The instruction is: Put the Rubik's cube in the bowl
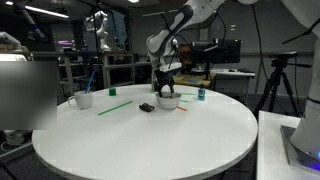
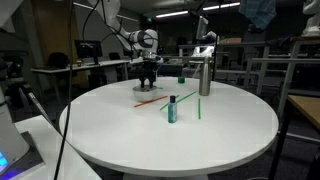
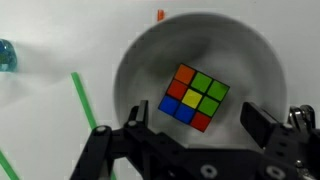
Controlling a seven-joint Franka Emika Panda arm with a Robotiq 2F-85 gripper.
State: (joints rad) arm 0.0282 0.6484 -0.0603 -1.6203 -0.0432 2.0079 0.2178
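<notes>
Wrist view shows the Rubik's cube [image 3: 195,97] lying inside the bowl [image 3: 245,55]

Inventory, as I am tallying it:
- I am counting one Rubik's cube [image 3: 196,97].
- I am counting one bowl [image 3: 140,60], round and white.
- I am logging four green sticks [image 3: 88,100], two showing in the wrist view, the second only at its lower corner.
- I am noting one orange stick [image 2: 150,101].
- I am listing one white mug [image 1: 84,99].
- I am listing one flat black object [image 1: 147,107].
- I am entering one small teal bottle [image 2: 172,108] for certain.
- I am entering one tall silver cylinder [image 2: 204,75].
- I am recording one round white table [image 1: 150,140].
- I am adding one claw [image 3: 192,120], mine.
</notes>
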